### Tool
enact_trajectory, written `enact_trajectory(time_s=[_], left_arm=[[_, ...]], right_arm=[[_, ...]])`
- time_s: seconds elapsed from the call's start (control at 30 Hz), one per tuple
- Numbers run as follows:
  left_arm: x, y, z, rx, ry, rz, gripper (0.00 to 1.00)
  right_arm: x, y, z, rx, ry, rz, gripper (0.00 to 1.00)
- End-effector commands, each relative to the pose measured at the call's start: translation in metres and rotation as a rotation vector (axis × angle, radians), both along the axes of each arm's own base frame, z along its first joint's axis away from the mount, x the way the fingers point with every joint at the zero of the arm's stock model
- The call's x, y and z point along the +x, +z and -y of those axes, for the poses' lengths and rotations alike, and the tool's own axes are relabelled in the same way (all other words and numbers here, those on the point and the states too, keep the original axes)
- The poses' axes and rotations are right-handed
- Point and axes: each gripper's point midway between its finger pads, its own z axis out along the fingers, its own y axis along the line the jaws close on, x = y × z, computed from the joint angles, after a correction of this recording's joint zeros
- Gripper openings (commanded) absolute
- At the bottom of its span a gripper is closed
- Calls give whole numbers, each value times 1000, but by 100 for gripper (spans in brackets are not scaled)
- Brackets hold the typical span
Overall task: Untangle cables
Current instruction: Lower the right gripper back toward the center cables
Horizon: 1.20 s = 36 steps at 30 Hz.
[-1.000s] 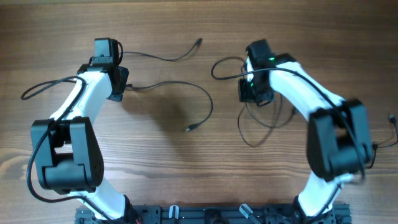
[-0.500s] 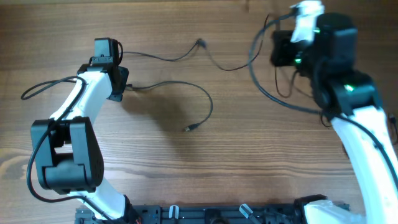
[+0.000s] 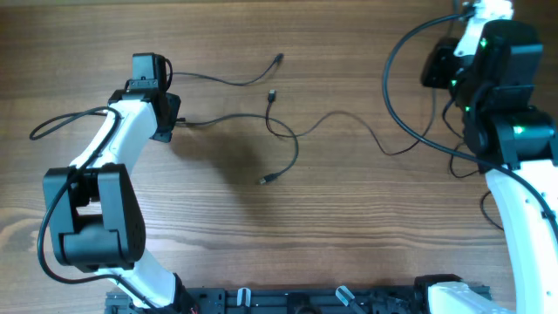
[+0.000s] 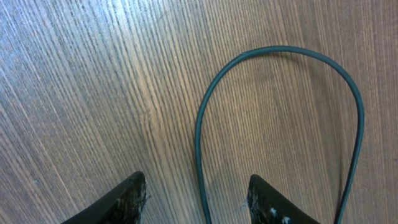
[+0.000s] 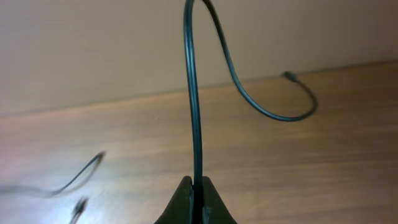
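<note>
Thin black cables lie on the wooden table. One cable [image 3: 290,148] runs from my left gripper [image 3: 167,119] to a plug end [image 3: 263,180]. Another [image 3: 235,82] ends in a plug [image 3: 279,59] at the back. A third [image 3: 353,124] runs from a plug [image 3: 272,93] across to my raised right gripper [image 3: 438,66]. In the right wrist view that gripper [image 5: 199,184] is shut on this cable [image 5: 190,93], held high above the table. In the left wrist view my left gripper [image 4: 196,189] is open just above the table, and a dark cable loop [image 4: 205,112] passes between its fingers.
A thick black arm cable [image 3: 394,103] loops beside the right arm, and another [image 3: 61,122] hangs left of the left arm. The arm bases stand at the front edge [image 3: 288,301].
My right gripper has risen and swung right and back with the cable, drawing it out across the table so its plug end shows mid-table. The left arm has not moved.
</note>
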Motion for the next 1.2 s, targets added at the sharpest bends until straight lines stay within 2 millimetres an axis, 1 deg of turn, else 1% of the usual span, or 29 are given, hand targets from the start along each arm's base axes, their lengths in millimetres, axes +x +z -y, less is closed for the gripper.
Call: enact_trajectory(time_s=[0.0, 0.1, 0.13, 0.2, 0.27, 0.33, 0.4, 0.5, 0.63, 0.7, 0.73, 0.77, 0.83, 0.9, 0.97, 1.1, 1.13, 1.17], left_arm=[[0, 0, -1, -3, 14, 3, 54], [0, 0, -1, -3, 14, 3, 54], [0, 0, -1, -3, 14, 3, 54], [0, 0, -1, -3, 14, 3, 54], [0, 0, -1, -3, 14, 4, 54], [0, 0, -1, -3, 14, 3, 54], [0, 0, -1, -3, 14, 3, 54], [0, 0, -1, -3, 14, 3, 54], [0, 0, -1, -3, 14, 4, 54], [0, 0, -1, -3, 14, 4, 54], [0, 0, -1, -3, 14, 4, 54], [0, 0, -1, -3, 14, 4, 54], [0, 0, -1, -3, 14, 4, 54], [0, 0, -1, -3, 14, 4, 54], [0, 0, -1, -3, 14, 4, 54], [0, 0, -1, -3, 14, 3, 54], [0, 0, -1, -3, 14, 3, 54], [0, 0, -1, -3, 14, 3, 54]], right_arm=[[3, -32, -30, 75, 154, -114, 4], [-2, -70, -40, 109, 191, -254, 4], [-4, -86, -46, 124, 212, -311, 4], [-8, -113, -54, 138, 235, -404, 4], [-9, -143, -59, 119, 261, -492, 4], [-10, -169, -65, 101, 289, -565, 4], [-11, -193, -72, 102, 302, -628, 4], [-14, -218, -90, 142, 353, -701, 4], [-24, -238, -117, 242, 413, -781, 5], [-28, -245, -124, 274, 398, -815, 6], [-29, -247, -126, 282, 385, -827, 8], [-29, -248, -127, 291, 375, -835, 13], [-32, -251, -133, 308, 354, -856, 18], [-34, -253, -137, 316, 338, -867, 27], [-34, -255, -137, 313, 303, -879, 29], [-35, -265, -128, 287, 174, -897, 52], [-37, -268, -127, 290, 154, -903, 66], [-38, -269, -127, 298, 143, -907, 74]])
